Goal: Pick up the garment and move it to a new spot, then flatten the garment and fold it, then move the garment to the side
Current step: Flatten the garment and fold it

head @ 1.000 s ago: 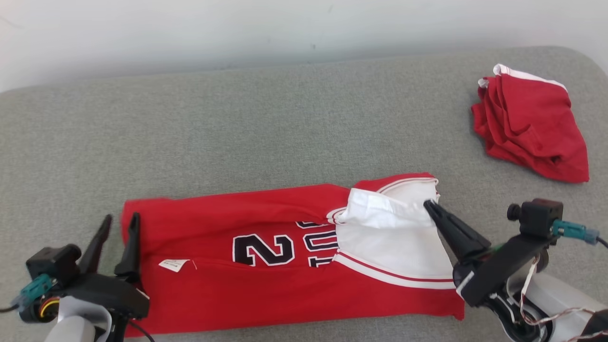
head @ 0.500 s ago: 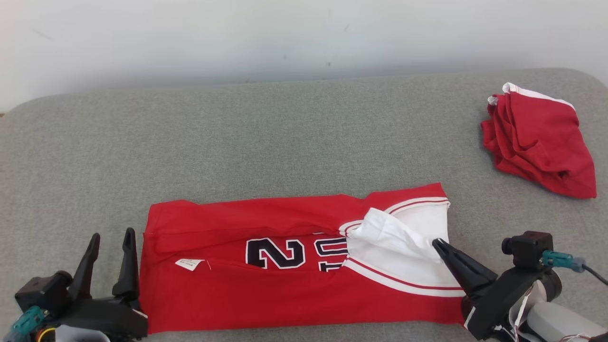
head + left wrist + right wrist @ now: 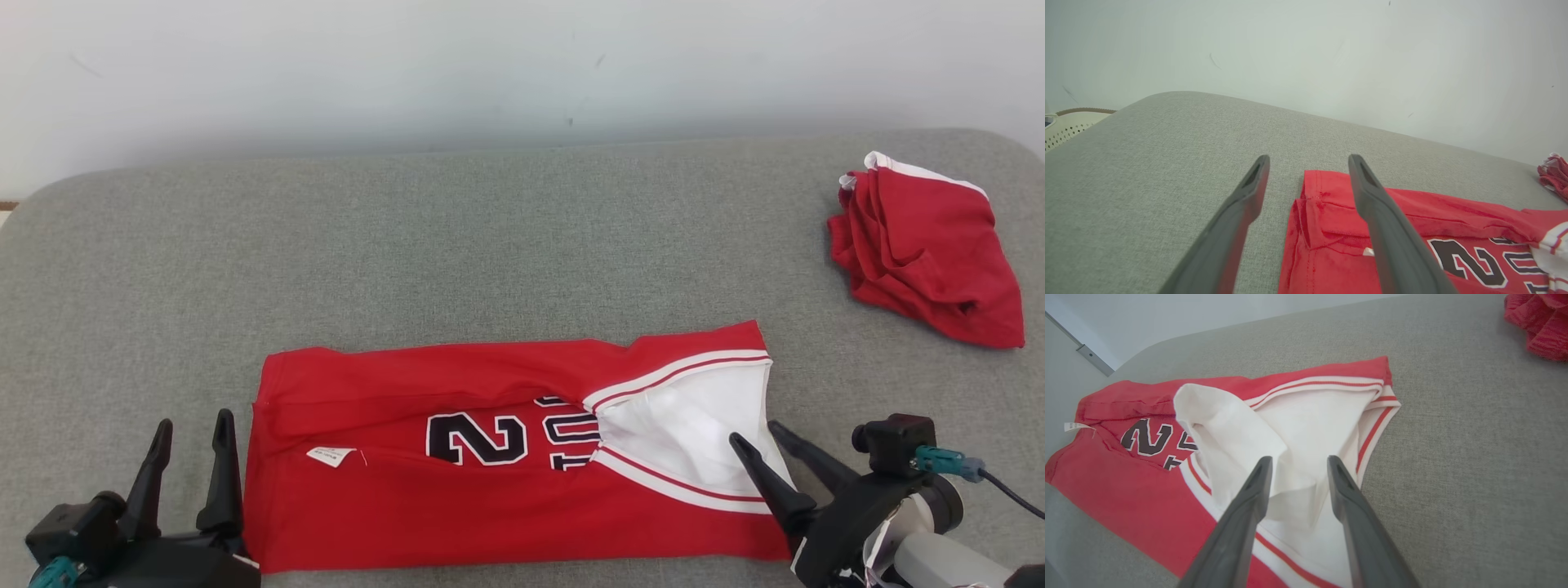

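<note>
release at both ends of the red jersey (image 3: 506,498), caught just after the letting go. at the right gripper (image 3: 752,431), jaws pinched shut on the white inner panel (image 3: 686,425) a second ago, now parted and gripping nothing. in the head view, panel dropped back flat inside its striped trim, no longer tented up. from the right wrist view, same white cloth a little puffed just beyond the fingertips, so touching or clear of it hard to tell. at the left gripper (image 3: 193,420), spread wide from a half-open stance, empty, standing just beside the hem end of the jersey and apart from the cloth.

jersey itself laid as a long band near the front of the grey cushion (image 3: 490,245), number print (image 3: 482,437) and small white label (image 3: 331,456) facing up, long edges fairly straight, a soft ridge along the upper layer. placed on the cushion as before; shift in framing down to the head camera, not the cloth. well apart at the far right, a second red garment (image 3: 931,253), bunched.

judged from this: lengthwise fold apparently done and let go, flattening largely holding, with a further fold across the band and the move to the side yet to come.
</note>
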`<state>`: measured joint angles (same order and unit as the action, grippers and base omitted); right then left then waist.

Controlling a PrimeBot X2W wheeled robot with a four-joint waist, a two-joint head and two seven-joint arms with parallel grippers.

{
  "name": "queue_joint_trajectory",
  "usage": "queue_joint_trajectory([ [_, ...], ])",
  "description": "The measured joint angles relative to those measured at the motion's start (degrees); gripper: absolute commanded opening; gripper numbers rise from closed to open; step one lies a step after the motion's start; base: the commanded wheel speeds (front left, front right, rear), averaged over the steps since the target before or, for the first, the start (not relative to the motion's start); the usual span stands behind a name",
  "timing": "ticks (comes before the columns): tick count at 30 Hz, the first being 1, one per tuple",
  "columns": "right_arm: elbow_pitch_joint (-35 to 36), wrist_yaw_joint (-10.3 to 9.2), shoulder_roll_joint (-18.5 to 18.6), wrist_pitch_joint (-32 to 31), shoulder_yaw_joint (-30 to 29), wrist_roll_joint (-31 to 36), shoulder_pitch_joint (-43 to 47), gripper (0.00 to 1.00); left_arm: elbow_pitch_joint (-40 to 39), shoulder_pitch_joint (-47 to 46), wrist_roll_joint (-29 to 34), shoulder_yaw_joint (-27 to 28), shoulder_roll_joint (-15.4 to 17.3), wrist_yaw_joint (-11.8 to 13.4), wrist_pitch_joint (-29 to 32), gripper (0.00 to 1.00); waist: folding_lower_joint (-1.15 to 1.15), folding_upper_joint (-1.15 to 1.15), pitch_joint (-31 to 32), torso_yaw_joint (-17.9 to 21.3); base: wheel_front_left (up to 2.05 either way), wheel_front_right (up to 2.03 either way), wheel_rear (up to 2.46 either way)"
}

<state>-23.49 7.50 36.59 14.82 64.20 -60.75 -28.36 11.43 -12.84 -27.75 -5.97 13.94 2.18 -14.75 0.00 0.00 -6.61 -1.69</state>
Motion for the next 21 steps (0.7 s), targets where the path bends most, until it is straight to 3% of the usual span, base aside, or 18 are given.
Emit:
queue_joint_trajectory([
  [10,1.6,0.00,-1.6,0.3,-13.1,4.3,4.1,1.00,-5.1,4.4,4.4,1.5,-0.5,2.7,0.0,1.00,0.00,0.00,1.4,0.3,0.00,0.00,0.00],
  [21,-9.5,0.00,-8.2,-1.2,-21.4,11.3,5.3,1.00,-8.6,7.7,8.9,2.3,-1.8,4.5,0.0,1.00,0.01,0.00,1.8,-1.6,0.00,0.00,0.00],
])
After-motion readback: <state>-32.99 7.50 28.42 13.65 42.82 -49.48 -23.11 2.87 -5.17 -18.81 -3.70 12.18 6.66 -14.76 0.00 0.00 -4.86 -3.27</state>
